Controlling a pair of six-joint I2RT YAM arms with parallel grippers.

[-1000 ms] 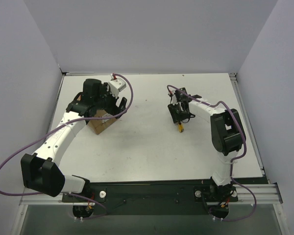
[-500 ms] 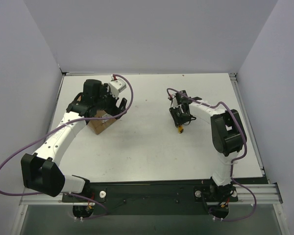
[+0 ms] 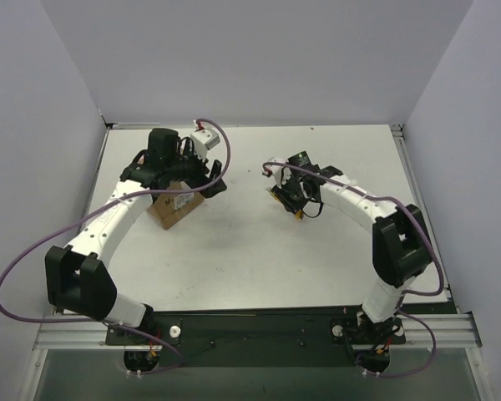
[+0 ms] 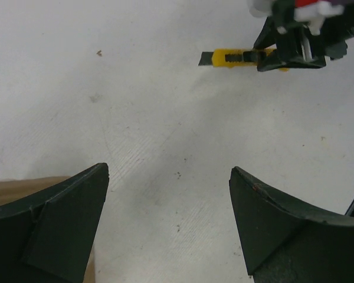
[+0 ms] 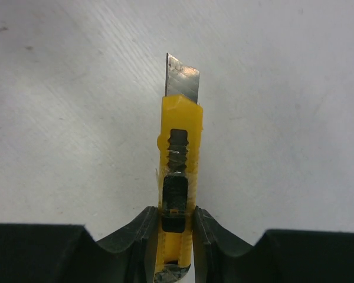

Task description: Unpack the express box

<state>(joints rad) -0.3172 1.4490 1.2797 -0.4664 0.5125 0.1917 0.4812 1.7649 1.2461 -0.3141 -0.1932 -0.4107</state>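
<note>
The express box (image 3: 172,206), a small brown carton with a white label on top, sits at the table's left. In the left wrist view only its brown corner (image 4: 12,187) shows. My left gripper (image 3: 200,182) hovers at the box's right side, open, with only bare table between its fingers (image 4: 65,218). My right gripper (image 3: 285,194) is near the table's middle, shut on a yellow-and-black utility knife (image 5: 179,154). The knife's blade (image 5: 183,76) sticks out past the jaws. The left wrist view shows the knife (image 4: 233,58) held by the right gripper (image 4: 292,52).
White tabletop (image 3: 250,251) is bounded by grey-blue walls at the left, back and right. Purple cables (image 3: 33,251) loop off both arms. The metal rail with the arm bases (image 3: 259,330) runs along the near edge.
The right gripper has closed onto the knife and moved left toward the table's middle, its arm stretching out. The left arm shifted slightly, and the box's label now shows.
</note>
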